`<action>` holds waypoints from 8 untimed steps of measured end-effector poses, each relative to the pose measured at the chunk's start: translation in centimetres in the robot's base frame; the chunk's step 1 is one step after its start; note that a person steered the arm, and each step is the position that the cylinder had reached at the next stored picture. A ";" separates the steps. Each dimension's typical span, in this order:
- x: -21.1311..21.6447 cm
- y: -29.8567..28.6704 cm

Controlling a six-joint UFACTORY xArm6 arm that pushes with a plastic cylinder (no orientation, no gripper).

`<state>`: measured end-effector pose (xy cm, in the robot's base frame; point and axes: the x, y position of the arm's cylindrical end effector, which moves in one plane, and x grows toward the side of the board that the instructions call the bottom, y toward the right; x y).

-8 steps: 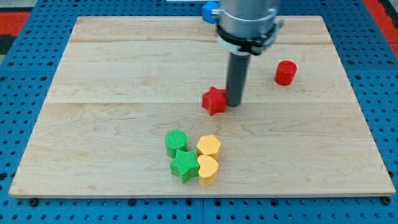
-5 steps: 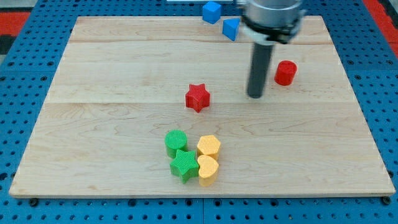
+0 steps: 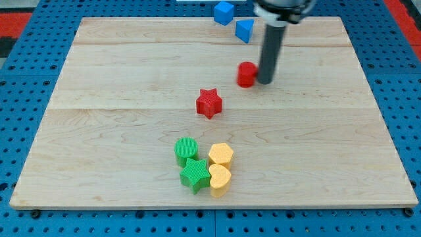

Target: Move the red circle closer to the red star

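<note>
My tip, a plain rod end effector with nothing to open or clench, touches the red circle from the view's right; the red star lies near, lower left.

My tip touches the red circle on that block's right side; the circle blocks the way to the tip's left; beyond it, down-left, bare wood runs to the red star, nothing between; above the tip a blue block and a blue cube stand near the board's top edge; right of the tip lies open wood; far below-left, the green circle, green star, yellow block and yellow heart cluster.
</note>
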<state>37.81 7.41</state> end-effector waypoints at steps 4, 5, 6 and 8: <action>-3.3 -1.6; -3.0 -4.7; -2.6 -6.9; -2.6 -6.8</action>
